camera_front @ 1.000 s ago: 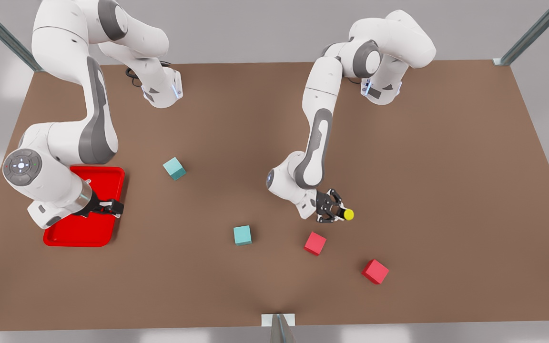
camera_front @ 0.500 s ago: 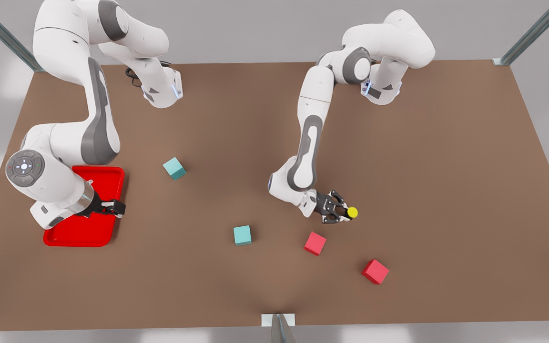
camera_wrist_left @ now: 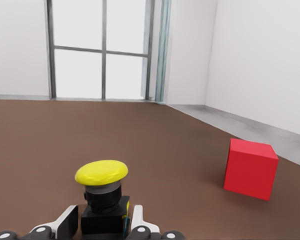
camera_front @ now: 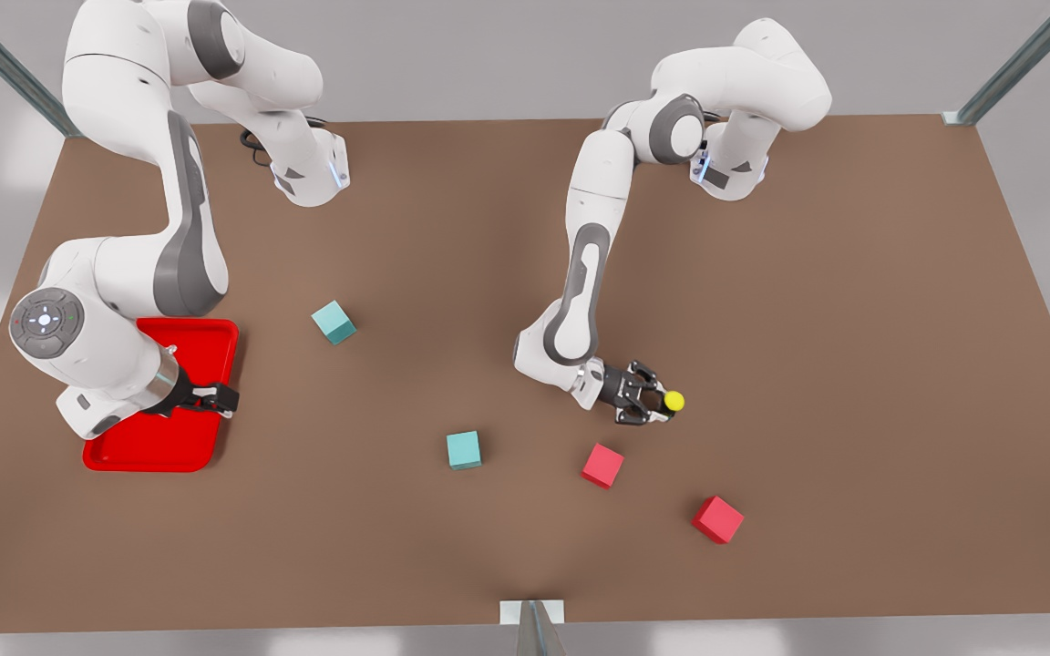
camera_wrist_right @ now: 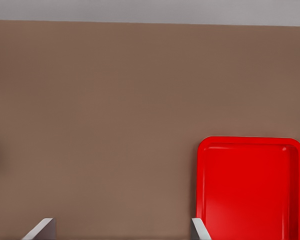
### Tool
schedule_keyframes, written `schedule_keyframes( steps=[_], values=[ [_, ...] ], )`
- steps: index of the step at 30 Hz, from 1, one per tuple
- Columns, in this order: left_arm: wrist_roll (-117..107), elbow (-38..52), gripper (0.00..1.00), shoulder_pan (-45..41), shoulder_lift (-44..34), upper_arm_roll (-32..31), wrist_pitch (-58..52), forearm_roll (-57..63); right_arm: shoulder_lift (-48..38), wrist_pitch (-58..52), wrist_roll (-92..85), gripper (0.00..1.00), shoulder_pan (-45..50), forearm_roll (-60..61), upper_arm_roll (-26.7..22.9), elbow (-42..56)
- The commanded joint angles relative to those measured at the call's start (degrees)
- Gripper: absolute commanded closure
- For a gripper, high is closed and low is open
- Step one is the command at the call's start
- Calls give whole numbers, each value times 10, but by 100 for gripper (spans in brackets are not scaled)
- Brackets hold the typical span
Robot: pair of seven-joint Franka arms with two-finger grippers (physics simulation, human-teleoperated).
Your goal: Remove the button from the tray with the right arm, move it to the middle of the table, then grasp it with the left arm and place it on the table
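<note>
Front view: I have the left gripper [camera_front: 655, 404] clenched on the button [camera_front: 673, 400], right of table [camera_front: 853, 319] centre, far side of the nearer-in red cube [camera_front: 602, 466]. Since a second ago the wrist has rolled flatter and the button has edged right and a touch farther; looks very low, I can't tell if it touches.
Front view, other arm: right gripper [camera_front: 215, 397] waits over the tray [camera_front: 147, 451] at the front view's left, unmoved, jaws spread.
Left wrist view: fingers [camera_wrist_left: 137, 218] pinch the dark body of the button [camera_wrist_left: 102, 172], yellow cap up; one red cube [camera_wrist_left: 250, 168] stands well apart.
Right wrist view: released fingertips [camera_wrist_right: 199, 229], nothing between them, tray [camera_wrist_right: 250, 187] beyond.
Meaning: handover done, I judge; only set-down and release remain.
</note>
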Motion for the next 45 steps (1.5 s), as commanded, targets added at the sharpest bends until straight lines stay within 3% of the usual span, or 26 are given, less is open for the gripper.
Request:
schedule_keyframes(
  steps=[1, 8, 14, 17, 19, 20, 23, 26, 30, 31, 32, 33, 34, 35, 38, 45],
  values=[
    [-44, 0, 0, 0, -1, -2, -2, 2, -1, 3, 0, 0, -1, 0, 0, 1],
    [-16, 1, 0, -35, -12, -3, -35, -10, -1, 3, -4, 0, -4, 1, 0, 0],
    [96, -12, 0, -78, -158, -62, -149, -28, -1, 4, -5, 0, -4, 1, 0, 0],
    [384, 8, 0, 58, -279, -63, -102, -97, 0, 4, -5, 0, -5, 1, 0, 1],
    [591, 35, 0, 89, -306, -60, -93, -163, 0, 4, -5, 0, -4, 1, 0, 0],
    [843, 35, 0, 93, -330, -63, -101, -214, 0, 4, -5, 0, -3, 1, 0, 0],
    [1226, 36, 0, 138, -357, -62, -123, -375, 0, 4, -5, 0, -3, 1, -1, 0],
    [1353, 36, 0, 257, -410, -62, -152, -440, 4, 5, -5, 0, -4, 1, 0, 0],
    [1353, 36, 0, 304, -409, -58, -146, -454, 4, 5, -5, 0, -5, 1, 0, 0],
    [1351, 35, 0, 363, -423, -85, -141, -459, 4, 4, -8, 0, -7, 2, -1, -1],
    [1341, 30, 0, 564, -477, -344, -125, -421, 3, 4, -7, 0, -8, 14, -1, 2],
    [1343, -34, 0, 610, -556, -408, -120, -356, 3, 1, -8, 0, -9, 18, -1, 1],
    [1356, -106, 0, 622, -627, -410, -101, -351, 3, 2, -4, 0, -7, 18, -1, 0],
    [1380, -260, 0, 634, -728, -417, 15, -339, 14, 9, -7, 0, -7, 34, -1, 3],
    [1369, -239, 0, 634, -719, -417, -24, -299, 12, 24, 0, 0, -9, 48, -3, 10],
    [1366, -215, 0, 634, -663, -414, 8, -290, 16, 14, -8, 0, -31, 50, -5, 18]
  ],
)
